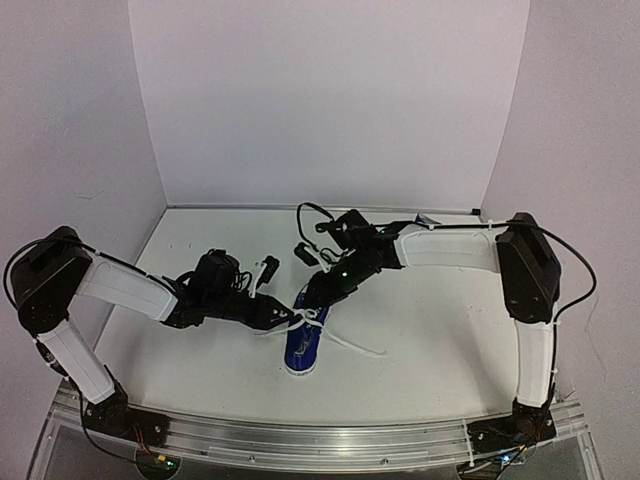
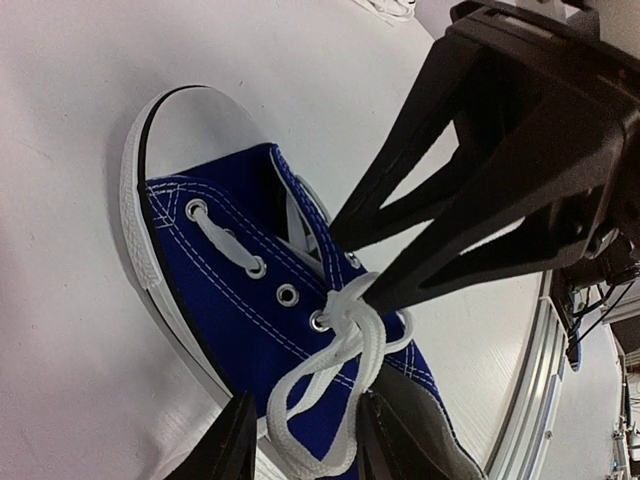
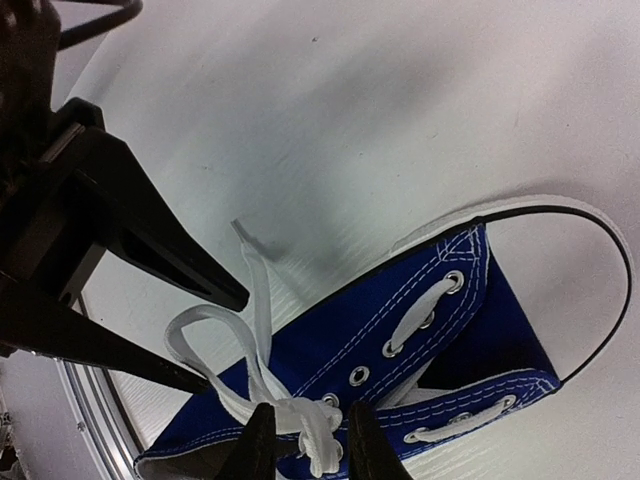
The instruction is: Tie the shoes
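I see one shoe [image 1: 301, 348] centre, long axis near-far, toe at near end. L gripper [image 2: 308, 445] from left, R gripper [image 3: 308, 445] from far side, both spread astride lace knot [image 2: 345, 308] (neither pinching yet).

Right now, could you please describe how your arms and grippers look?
The left arm and right arm have white shells, black joints and thin black cables. The left gripper and right gripper each have two black, tapered, triangular fingers.
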